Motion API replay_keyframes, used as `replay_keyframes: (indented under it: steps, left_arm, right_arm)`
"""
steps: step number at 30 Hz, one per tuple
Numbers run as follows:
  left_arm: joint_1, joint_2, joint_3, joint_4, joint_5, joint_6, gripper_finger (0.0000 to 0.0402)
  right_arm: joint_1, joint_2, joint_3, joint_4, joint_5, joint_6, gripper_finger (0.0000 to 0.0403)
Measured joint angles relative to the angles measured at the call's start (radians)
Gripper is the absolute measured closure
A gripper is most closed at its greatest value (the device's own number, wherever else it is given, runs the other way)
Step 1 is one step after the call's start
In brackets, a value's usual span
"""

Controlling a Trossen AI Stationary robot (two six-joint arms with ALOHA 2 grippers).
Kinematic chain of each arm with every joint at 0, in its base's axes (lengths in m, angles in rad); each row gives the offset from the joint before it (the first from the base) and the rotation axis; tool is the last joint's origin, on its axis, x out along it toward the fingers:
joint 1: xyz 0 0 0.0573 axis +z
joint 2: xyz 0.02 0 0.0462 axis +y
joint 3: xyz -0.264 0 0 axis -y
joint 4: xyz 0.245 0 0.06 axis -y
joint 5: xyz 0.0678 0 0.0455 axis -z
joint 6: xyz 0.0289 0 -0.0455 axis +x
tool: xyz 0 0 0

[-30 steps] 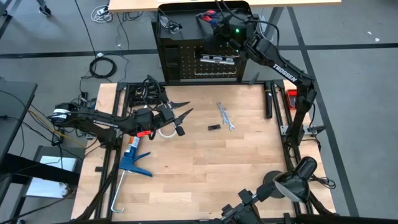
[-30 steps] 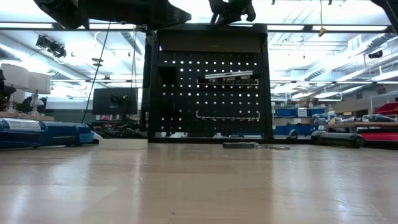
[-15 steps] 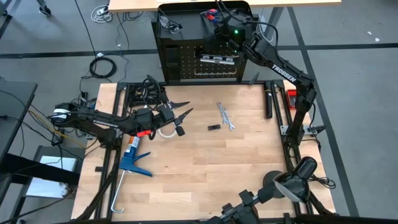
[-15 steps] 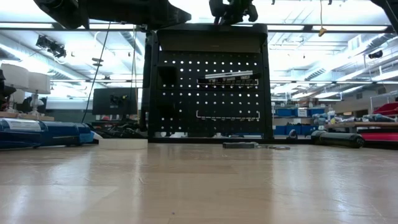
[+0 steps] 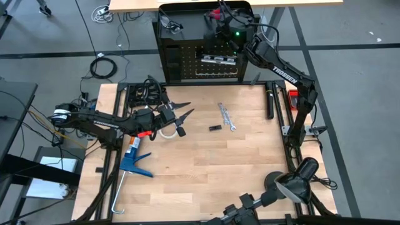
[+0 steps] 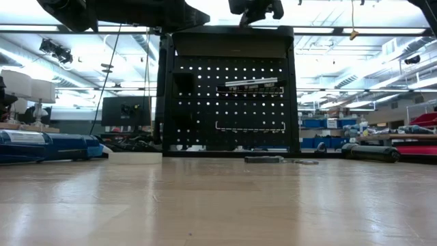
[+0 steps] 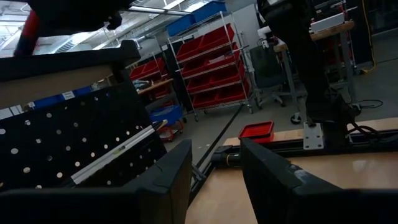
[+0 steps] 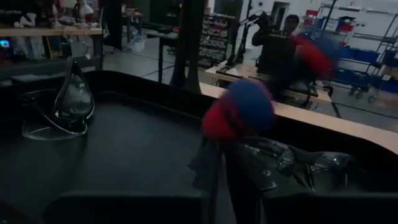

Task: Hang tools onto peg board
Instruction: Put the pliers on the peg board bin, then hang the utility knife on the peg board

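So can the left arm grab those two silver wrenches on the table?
Probably yes. The left gripper waits open well above the table, and the wrenches lie a little way to its right with only bare wood between them. The small black piece lies off to the side.

Pliers (image 8: 249, 109) handles blurred; jaws hidden.
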Motion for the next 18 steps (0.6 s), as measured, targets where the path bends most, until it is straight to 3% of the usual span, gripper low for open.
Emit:
replay_keyframes:
  steps: [8,18]
  left_arm:
    - [0.0,0.0,0.0,0.007,0.0,0.0,0.0261]
    - [0.0,0.0,0.0,0.007,0.0,0.0,0.0261]
  right_arm:
    - [0.003,0.0,-0.008,-0.016,-0.156,-0.043,0.0389]
    - [0.036,-0.001,-0.008,0.017,-0.164,-0.121,0.0334]
